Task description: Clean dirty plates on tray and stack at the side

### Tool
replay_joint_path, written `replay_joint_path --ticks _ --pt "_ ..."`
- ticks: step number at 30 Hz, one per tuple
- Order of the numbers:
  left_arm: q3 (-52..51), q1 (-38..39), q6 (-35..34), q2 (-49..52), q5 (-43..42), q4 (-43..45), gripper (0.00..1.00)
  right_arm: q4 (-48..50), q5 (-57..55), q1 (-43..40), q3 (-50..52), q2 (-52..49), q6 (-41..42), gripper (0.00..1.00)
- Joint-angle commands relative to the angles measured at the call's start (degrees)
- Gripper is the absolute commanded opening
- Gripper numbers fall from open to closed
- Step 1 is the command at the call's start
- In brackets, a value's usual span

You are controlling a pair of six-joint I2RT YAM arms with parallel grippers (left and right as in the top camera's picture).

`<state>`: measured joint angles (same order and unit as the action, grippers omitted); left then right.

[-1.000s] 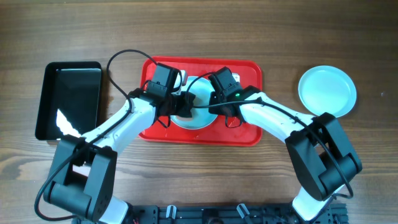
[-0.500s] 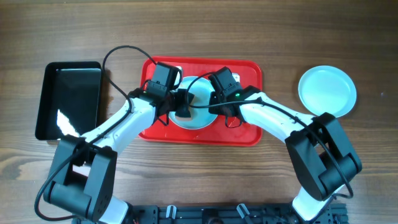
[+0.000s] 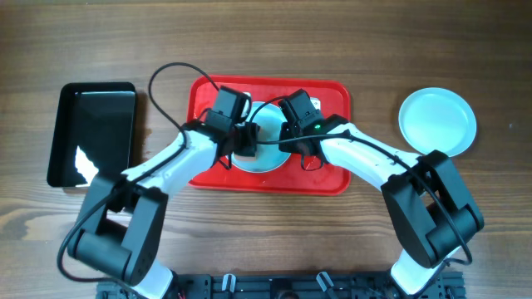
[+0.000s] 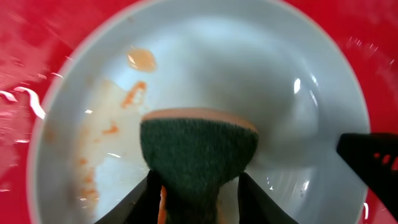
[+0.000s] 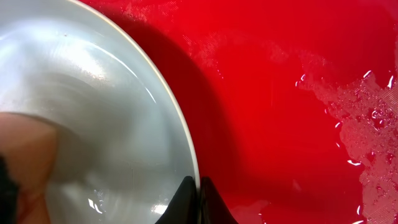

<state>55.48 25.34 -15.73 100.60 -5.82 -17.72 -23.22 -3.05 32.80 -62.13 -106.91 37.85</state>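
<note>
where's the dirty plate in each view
overhead: plate at the centre of the red tray.
left wrist: plate fills the frame, sponge on it.
right wrist: plate takes the left half.
shared landmark: the red tray beneath it.

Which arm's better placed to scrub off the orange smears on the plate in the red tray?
Left. The left pincer grips the sponge right over the plate, beside the smears. The right pincer is pinching the plate's rim, likely steadying it.
</note>
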Motion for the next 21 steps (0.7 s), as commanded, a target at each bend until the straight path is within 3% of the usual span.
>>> replay_joint_path --ticks 1,9,21 --pt "0.68 0.70 0.33 1.75 1.33 0.72 0.36 0.02 0.04 0.00 0.63 0.48 -0.31 0.04" --pt "0.70 0.66 0.31 1.73 2.51 1.51 0.25 0.04 0.04 0.00 0.63 0.48 -0.33 0.04" --pt "0.70 0.66 0.31 -0.59 2.54 1.68 0.34 0.04 0.04 0.00 0.63 0.48 -0.33 0.04"
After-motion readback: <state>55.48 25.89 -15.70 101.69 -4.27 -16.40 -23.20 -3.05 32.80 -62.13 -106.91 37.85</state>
